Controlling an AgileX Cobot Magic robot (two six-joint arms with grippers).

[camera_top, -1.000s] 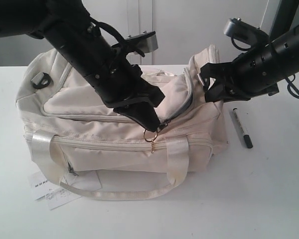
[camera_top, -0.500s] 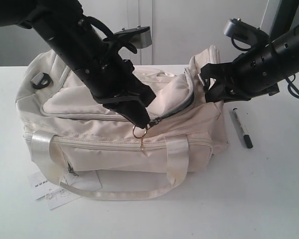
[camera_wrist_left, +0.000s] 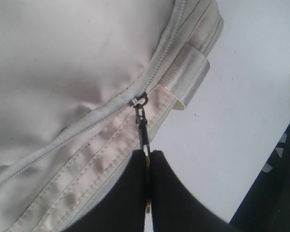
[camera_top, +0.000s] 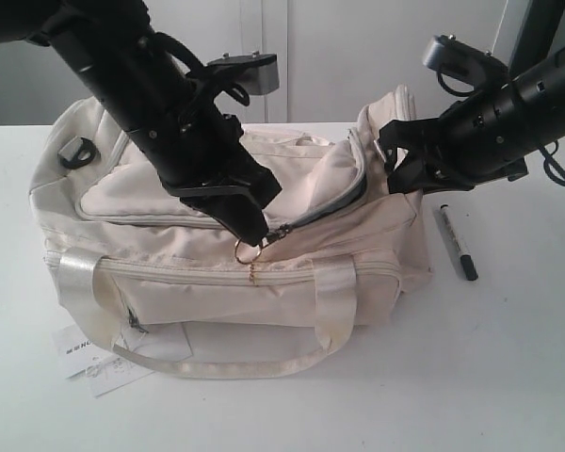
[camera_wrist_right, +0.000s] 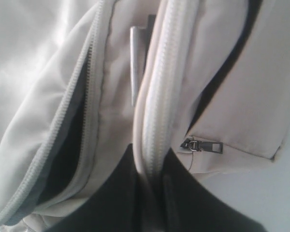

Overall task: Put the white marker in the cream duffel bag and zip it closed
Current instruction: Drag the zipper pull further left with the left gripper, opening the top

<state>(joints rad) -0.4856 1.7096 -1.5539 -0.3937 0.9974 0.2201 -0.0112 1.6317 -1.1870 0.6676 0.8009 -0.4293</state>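
The cream duffel bag [camera_top: 217, 282] lies on the white table. Its top zipper gapes at the right end, showing grey lining [camera_top: 344, 202]. My left gripper [camera_top: 256, 235] is shut on the black zipper pull [camera_wrist_left: 142, 123], with the gold ring [camera_top: 247, 252] hanging below it. In the left wrist view that gripper [camera_wrist_left: 148, 157] pinches the pull flat. My right gripper [camera_top: 400, 162] is shut on the bag's zipper rim [camera_wrist_right: 157, 96] at the right end, and the rim runs between its fingers [camera_wrist_right: 150, 162]. The white marker [camera_top: 455, 243] lies on the table to the right of the bag, apart from both grippers.
A white paper tag [camera_top: 89, 363] lies at the bag's front left corner. Shiny strap handles [camera_top: 334, 301] drape over the front. A black D-ring [camera_top: 78, 151] sits at the left end. A small side-pocket zipper pull [camera_wrist_right: 205, 146] shows beside the right fingers.
My left gripper has drawn the zipper pull leftward along the bag's top, and the gold ring moved with it. The right gripper and the marker have stayed where they were.
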